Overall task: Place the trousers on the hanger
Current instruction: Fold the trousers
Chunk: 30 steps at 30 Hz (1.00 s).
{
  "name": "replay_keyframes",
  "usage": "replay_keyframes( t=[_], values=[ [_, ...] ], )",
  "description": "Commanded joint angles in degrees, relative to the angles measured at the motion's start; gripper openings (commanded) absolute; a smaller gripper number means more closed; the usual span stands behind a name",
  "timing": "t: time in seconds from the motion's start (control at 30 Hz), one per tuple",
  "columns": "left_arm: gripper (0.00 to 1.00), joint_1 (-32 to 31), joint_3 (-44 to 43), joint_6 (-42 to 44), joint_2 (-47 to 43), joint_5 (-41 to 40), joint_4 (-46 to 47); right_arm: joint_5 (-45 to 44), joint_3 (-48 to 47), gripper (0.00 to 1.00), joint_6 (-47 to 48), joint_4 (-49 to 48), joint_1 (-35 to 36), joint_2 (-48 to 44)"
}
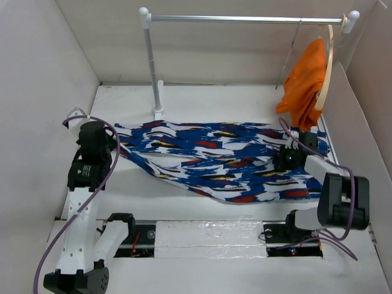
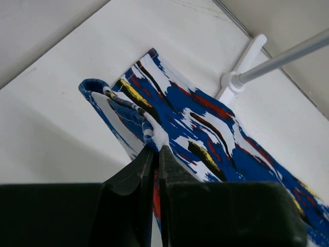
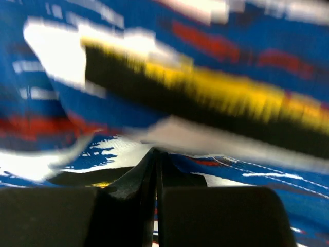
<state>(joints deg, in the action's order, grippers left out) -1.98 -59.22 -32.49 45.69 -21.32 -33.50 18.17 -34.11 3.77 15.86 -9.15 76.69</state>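
The white table (image 1: 214,98) takes up most of the top view, with a grey metal clothes rail (image 1: 245,19) on a white post standing across its far side. The long dark blue cloth trousers (image 1: 220,159), streaked with red, white, yellow and black, lie spread across the table between the two arms, the left end lifted, just in front of the rail. At the rail's right end hangs a plain orange garment (image 1: 304,82) on a pale wooden hanger (image 1: 329,67). Just left of it is a thin grey line that I take to be the grey wire hanger (image 1: 291,52), seen nearly edge-on and bare.

The left gripper (image 2: 157,149) has its fingers pinched together on a folded edge at the trousers' left end, the cloth bunching up at the tips. The right gripper (image 3: 156,152) sits at the opposite end. Its fingers look closed too, though that wrist view is blurred, so whether they have hold of any cloth, and how securely, remains unclear.

The step in hand appears to be the two-ended grasp before lifting the whole cloth (nothing is draped yet). The next move probably calls for both arms, once each has a sure hold, to raise the cloth together, keeping it taut, then to carry it far and right so one end can be fed over the wire hanger's lower bar without snagging the orange garment
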Motion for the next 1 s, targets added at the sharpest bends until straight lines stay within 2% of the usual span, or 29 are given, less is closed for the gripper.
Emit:
replay_keyframes(
  t=[0.0,0.1,0.13,0.17,0.23,0.3,0.33,0.43,0.5,0.53,0.57,0.67,0.8,0.97],
  values=[
    [0.00,-1.7,-0.4,5.6,0.3,1.3,4.6,7.1,-2.7,0.09,-3.1,-13.1,0.0,5.5],
    [0.00,-3.9,-3.1,7.1,1.5,1.6,4.1,8.6,-4.9,0.31,-5.3,-12.3,-0.5,0.9],
    [0.00,-5.5,-3.8,7.4,1.9,0.8,4.1,8.0,-5.6,0.43,-4.5,-10.3,-0.5,-1.3],
    [0.00,-7.9,-5.1,7.4,2.4,0.9,3.6,7.1,-7.1,0.49,-4.5,-8.0,-0.5,-3.4],
    [0.00,-8.0,-5.6,7.1,2.5,4.7,3.5,4.1,-7.6,0.61,-1.9,0.9,-0.5,-9.7],
    [0.00,-8.0,-5.4,6.8,2.1,7.2,3.5,1.6,-5.1,0.62,-3.1,8.4,-0.5,-16.6],
    [0.00,-8.6,-5.0,6.8,1.9,9.8,3.8,-1.4,-3.6,0.62,-6.1,10.1,-1.3,-19.6],
    [0.00,-11.7,-4.5,7.0,1.3,9.6,4.4,-7.9,3.5,0.62,-11.7,13.6,-3.7,-30.6],
    [0.00,-15.1,-6.0,6.2,1.4,10.0,4.8,-12.5,5.9,0.61,-13.2,17.7,-12.9,-36.9],
    [0.00,-15.1,-6.4,6.2,1.4,10.0,4.8,-12.5,5.9,0.61,-13.2,17.7,-12.9,-37.0],
    [0.00,-15.1,-7.0,6.2,1.4,10.1,4.8,-13.8,5.8,0.62,-13.2,19.5,-18.0,-37.4],
    [0.00,-18.6,-9.8,6.7,1.7,7.3,4.1,-17.0,4.0,0.62,-12.6,20.5,-26.3,-35.9],
    [0.00,-20.4,-12.7,7.6,1.5,2.9,2.5,-17.7,2.4,0.66,-12.7,18.2,-33.1,-29.7],
    [0.00,-21.5,-14.4,7.7,0.6,2.1,1.7,-17.8,0.0,0.68,-9.8,16.9,-38.7,-22.4]
  ],
)
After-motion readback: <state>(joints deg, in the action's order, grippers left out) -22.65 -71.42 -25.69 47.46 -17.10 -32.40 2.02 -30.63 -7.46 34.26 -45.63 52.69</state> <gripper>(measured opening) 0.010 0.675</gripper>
